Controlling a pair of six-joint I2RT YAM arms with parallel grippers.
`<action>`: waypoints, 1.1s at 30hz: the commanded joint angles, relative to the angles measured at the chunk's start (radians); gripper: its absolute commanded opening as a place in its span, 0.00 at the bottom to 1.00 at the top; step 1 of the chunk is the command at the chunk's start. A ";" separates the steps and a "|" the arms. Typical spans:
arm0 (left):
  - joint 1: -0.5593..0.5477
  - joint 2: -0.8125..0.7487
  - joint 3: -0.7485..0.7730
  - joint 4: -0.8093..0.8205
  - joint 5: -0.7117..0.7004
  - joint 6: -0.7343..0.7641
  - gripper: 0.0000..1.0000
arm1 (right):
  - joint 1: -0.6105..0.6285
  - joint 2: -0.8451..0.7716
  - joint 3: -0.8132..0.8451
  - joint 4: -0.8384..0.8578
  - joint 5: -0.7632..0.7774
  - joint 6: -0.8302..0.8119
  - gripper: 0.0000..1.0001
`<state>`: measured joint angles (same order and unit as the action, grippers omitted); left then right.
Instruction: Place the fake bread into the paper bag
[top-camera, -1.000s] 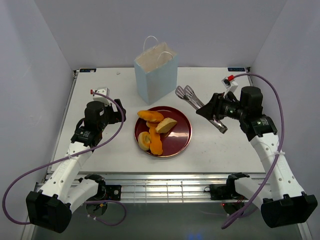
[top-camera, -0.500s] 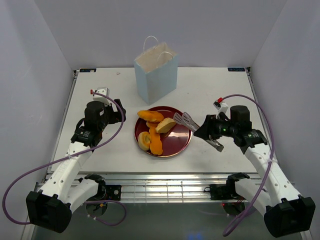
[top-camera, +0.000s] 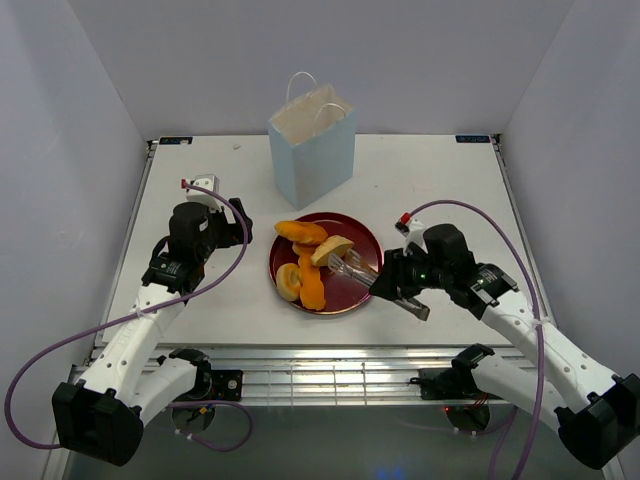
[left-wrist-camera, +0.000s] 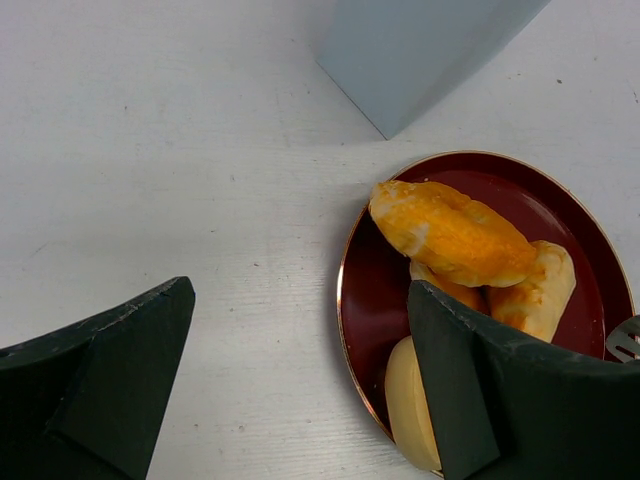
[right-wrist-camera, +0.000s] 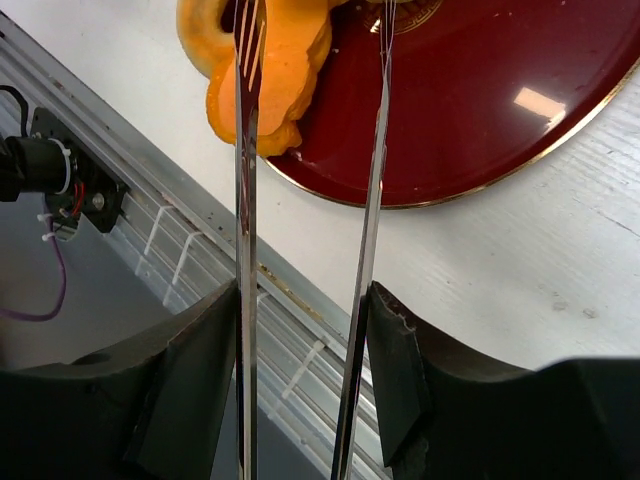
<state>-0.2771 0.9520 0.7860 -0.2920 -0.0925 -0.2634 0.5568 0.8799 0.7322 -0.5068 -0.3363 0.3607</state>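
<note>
Several golden and orange fake bread pieces (top-camera: 300, 232) lie on a round dark red plate (top-camera: 365, 240); they also show in the left wrist view (left-wrist-camera: 450, 230). The pale blue paper bag (top-camera: 313, 145) stands upright behind the plate, its mouth open. My right gripper (top-camera: 405, 290) is shut on metal tongs (top-camera: 375, 283), whose tips hang over the plate's near right part. In the right wrist view the two tong arms (right-wrist-camera: 245, 200) reach toward an orange piece (right-wrist-camera: 290, 60). My left gripper (top-camera: 235, 230) is open and empty, left of the plate.
The plate's gold rim (left-wrist-camera: 345, 300) lies just right of my left fingers. The table's front edge with metal rails (right-wrist-camera: 180, 240) runs right below the tongs. White walls close in the table on three sides.
My right arm has swung the tongs from the right rear of the table toward the near left, and their tips now hang over the plate. The left arm has not moved.
</note>
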 joint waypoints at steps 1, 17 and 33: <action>-0.002 -0.021 0.024 0.004 0.014 -0.002 0.98 | 0.099 0.004 0.073 0.021 0.105 0.073 0.57; -0.004 -0.041 0.021 0.008 0.030 -0.005 0.98 | 0.474 0.230 0.292 -0.123 0.514 0.273 0.54; -0.008 -0.067 0.022 0.010 0.028 -0.004 0.98 | 0.588 0.442 0.499 -0.257 0.675 0.360 0.54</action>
<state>-0.2790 0.9123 0.7860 -0.2916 -0.0677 -0.2676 1.1294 1.2972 1.1584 -0.7170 0.2596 0.6888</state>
